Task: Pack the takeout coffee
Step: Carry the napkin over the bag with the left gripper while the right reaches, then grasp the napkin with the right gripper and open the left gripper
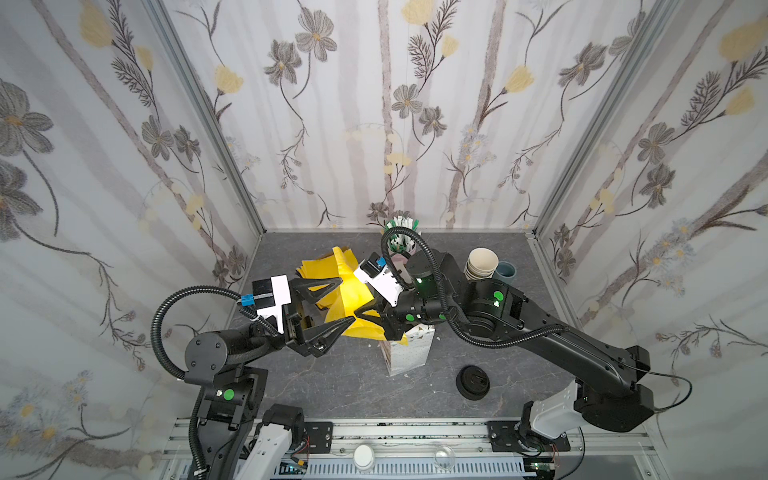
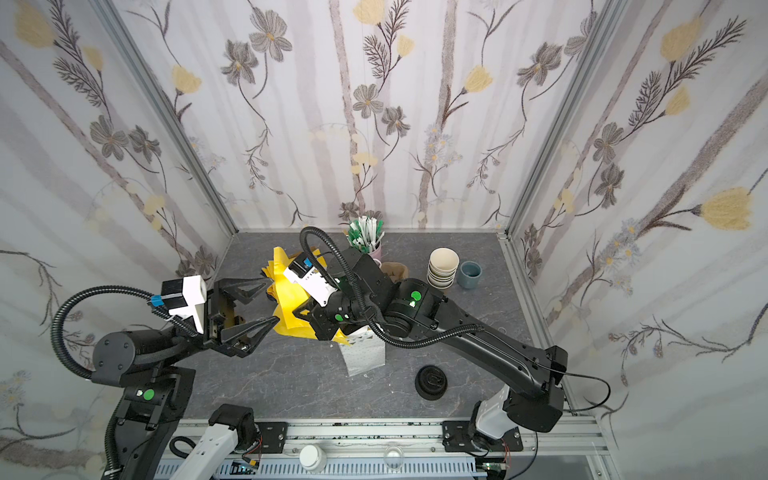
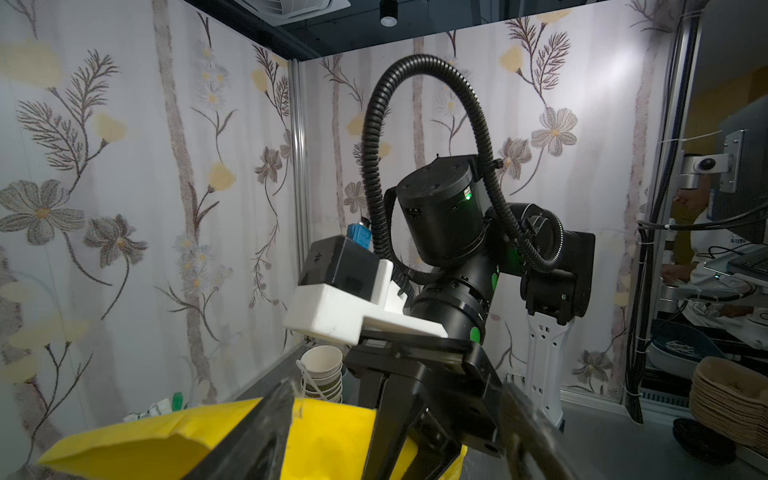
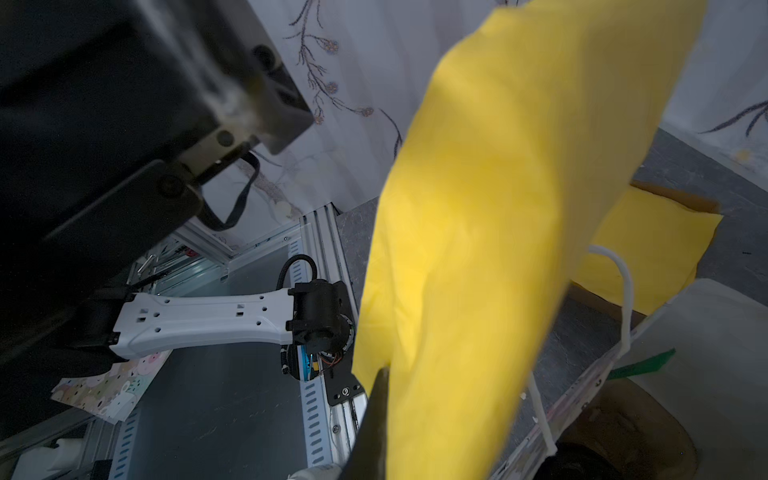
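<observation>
Napkin-packing step, as judged: the right gripper [image 1: 360, 313], fingers pressed together on a yellow napkin [image 1: 349, 291], holds it above the left rim of the white bag [image 1: 409, 353]. The left gripper [image 1: 347, 303] stands spread about the sheet, gripping nothing. The coffee [image 4: 623, 419] is probably the dim brown form inside the bag, below and right of both sets of fingers and hidden in both top views. The next move calls for closing the left gripper on the napkin, still held above the bag.
</observation>
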{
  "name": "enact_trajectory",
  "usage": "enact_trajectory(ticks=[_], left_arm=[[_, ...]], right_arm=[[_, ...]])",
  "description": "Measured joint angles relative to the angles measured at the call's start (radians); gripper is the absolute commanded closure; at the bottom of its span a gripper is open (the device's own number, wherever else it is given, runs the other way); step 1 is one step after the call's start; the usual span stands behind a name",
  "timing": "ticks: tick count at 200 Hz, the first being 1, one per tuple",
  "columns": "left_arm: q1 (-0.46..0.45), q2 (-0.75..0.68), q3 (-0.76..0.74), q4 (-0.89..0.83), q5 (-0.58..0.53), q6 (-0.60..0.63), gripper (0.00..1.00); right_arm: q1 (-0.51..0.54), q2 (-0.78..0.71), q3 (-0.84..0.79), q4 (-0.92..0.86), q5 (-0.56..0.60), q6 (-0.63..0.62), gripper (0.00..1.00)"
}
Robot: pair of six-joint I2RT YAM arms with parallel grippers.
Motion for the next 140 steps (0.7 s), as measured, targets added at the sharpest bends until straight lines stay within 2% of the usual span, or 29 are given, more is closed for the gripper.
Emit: enact_trajectory(ticks=[72,102,118,140], left_arm=[[-0.002,0.056,-0.088,-0.002,0.113,-0.035,0.2],[-0.003,0.052,-0.122,-0.003,0.169,-0.055,0.22],[-0.003,0.04,-0.134,-0.003,0.187,-0.06,0.26],[-0.003,0.026,-0.145,-0.001,0.217,-0.066,0.39]], right_arm=[[0.005,-0.016,0.002,0.019,-0.063,-0.068,1.0],[0.003,-0.023,0.003,0.035,-0.071,-0.085,1.0],[0.0,-0.028,0.004,0.035,-0.071,-0.09,1.0],[-0.003,-0.031,0.004,0.045,-0.07,-0.096,1.0]])
